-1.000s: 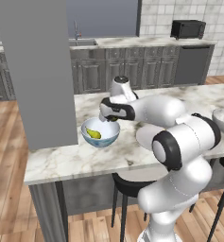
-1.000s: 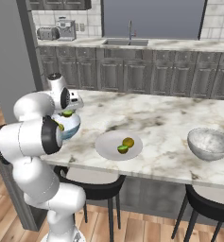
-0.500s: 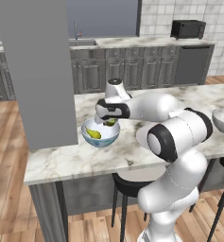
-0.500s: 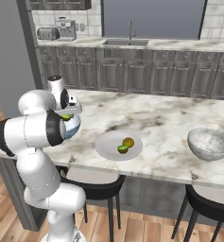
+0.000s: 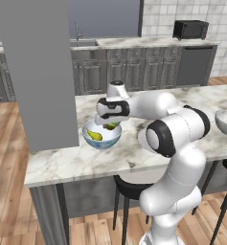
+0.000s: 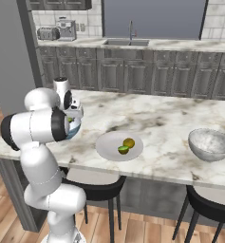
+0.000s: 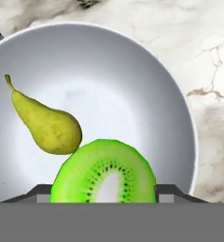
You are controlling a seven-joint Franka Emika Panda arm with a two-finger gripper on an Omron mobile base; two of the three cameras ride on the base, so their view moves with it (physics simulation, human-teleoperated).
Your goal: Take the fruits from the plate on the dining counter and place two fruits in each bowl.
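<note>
Your hand (image 5: 110, 125) hangs over the pale blue-white bowl (image 5: 101, 136), which stands near the left end of the dining surface (image 5: 76, 160), close to its front edge. In the hand view the hand is clamped on a halved kiwi (image 7: 104, 172), its bright green cut face with pale core and dark seeds turned toward the camera, held between the two fingers just above the bowl's hollow. You can make out a green lump under the hand in the left base view as well.

A yellow-green pear (image 7: 46, 123) lies inside that bowl on its side, stem pointing toward the rim; in the hand view it sits just beside the kiwi, and you cannot tell whether the two touch.

From the right base view, the flat plate (image 6: 106, 148) rests near the middle of the surface, toward its front edge. Two fruits remain on it: a round yellow-brown one (image 6: 128, 142) and a lime-green one (image 6: 123, 150), touching or nearly so.

The greyish white bowl (image 6: 210, 144) stands well apart toward the right end of the surface.
</note>
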